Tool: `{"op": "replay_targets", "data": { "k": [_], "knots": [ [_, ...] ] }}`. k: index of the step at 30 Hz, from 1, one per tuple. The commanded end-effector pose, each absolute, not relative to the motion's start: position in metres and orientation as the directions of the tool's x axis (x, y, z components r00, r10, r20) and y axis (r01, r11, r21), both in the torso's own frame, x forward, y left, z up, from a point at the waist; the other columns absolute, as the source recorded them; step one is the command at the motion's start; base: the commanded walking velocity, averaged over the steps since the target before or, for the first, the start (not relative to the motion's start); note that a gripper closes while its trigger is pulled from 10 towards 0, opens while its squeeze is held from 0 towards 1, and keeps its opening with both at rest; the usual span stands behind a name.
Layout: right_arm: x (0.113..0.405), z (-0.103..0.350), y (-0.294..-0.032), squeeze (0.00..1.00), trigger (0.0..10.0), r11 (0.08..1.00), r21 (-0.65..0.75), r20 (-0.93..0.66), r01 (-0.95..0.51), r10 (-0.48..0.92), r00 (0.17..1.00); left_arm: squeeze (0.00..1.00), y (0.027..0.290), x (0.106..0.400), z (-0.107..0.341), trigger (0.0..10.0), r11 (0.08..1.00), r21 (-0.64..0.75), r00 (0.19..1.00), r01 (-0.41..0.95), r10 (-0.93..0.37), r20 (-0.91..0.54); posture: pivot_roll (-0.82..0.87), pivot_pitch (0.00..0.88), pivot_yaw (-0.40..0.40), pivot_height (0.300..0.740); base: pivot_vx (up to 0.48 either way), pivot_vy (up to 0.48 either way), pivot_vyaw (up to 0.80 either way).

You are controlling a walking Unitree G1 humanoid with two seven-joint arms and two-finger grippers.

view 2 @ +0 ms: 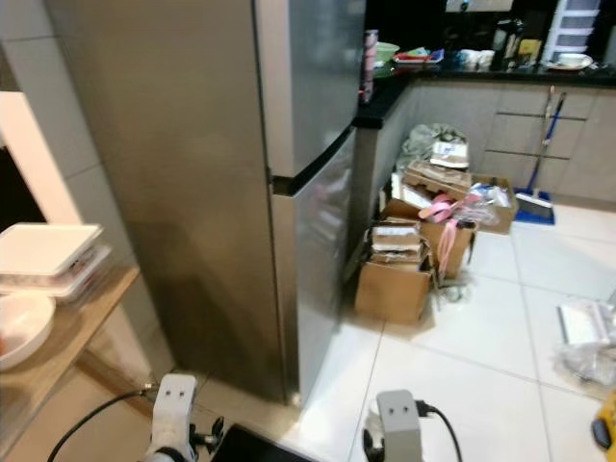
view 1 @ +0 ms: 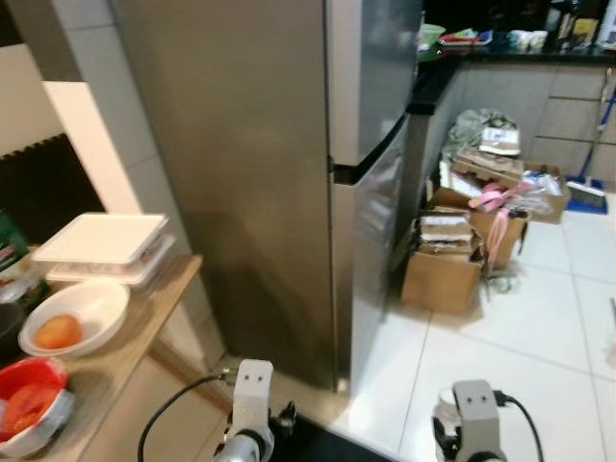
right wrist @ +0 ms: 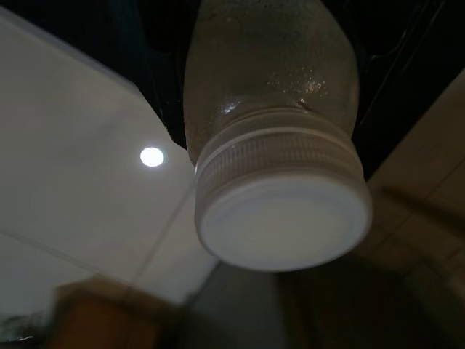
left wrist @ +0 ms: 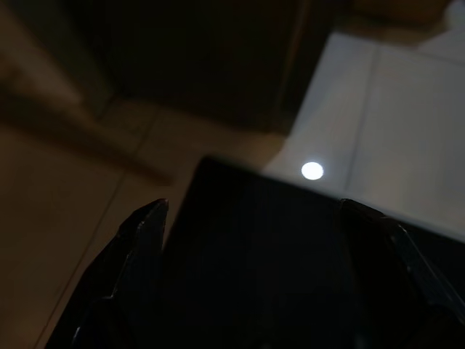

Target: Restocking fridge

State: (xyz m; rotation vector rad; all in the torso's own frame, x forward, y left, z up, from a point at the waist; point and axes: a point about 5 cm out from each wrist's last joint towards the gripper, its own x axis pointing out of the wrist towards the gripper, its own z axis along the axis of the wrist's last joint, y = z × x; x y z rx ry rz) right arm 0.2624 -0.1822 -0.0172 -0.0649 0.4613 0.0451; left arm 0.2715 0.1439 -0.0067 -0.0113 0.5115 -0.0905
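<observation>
— Kitchen first: what stands ahead of the claws?

— White floor tiles [view 1: 539, 356] run forward from both arms; a tall steel fridge [view 1: 289, 173] rises ahead of the left claw, its doors closed; beyond it, further off from the right claw, a dark counter [view 2: 481, 72] with dishes on it; below that, cardboard boxes [view 2: 404, 260] heaped on the floor, and a broom [view 2: 534, 188] leaning at the cabinets.

— And off to the left claw's outer side?

— Wooden shelf [view 1: 144, 318]; on it stacked white trays [view 1: 101, 248], a white bowl [view 1: 77, 318] with something orange in it, and a red bowl [view 1: 29, 404] nearest the robot.

— The claws themselves?

— Left claw [left wrist: 254, 240] hangs low, fingers spread wide, nothing between them, floor and a dark edge beyond; right arm [view 1: 476, 419] also low.

— The stock?

— A clear jar [right wrist: 272, 109] with a white screw lid [right wrist: 283, 211], close up in the right wrist view, lid toward the camera; whether the right fingers grip it, I cannot tell.
</observation>
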Motion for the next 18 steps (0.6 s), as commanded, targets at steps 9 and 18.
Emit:
{"op": "replay_targets", "data": {
  "k": [9, 18],
  "knots": [
    [0.2630, -0.0148, -0.1881, 0.00, 10.0, 0.997, -0.061, -0.433, -0.042, 0.012, 0.901, 0.00, 0.1423, 0.2701, -0.0094, 10.0, 0.994, 0.000, 0.850, 0.110, -0.094, -0.518, -0.07, 0.070, 0.062, 0.740, 0.000, -0.135, 0.00],
    [0.2647, -0.0134, -0.1891, 0.00, 10.0, 0.997, -0.061, -0.429, -0.037, 0.007, 0.903, 0.00, 0.1345, 0.2726, -0.0050, 10.0, 0.988, -0.019, 0.861, 0.155, -0.145, -0.488, -0.07, 0.067, 0.062, 0.740, 0.000, -0.373, 0.00]
  ]
}}
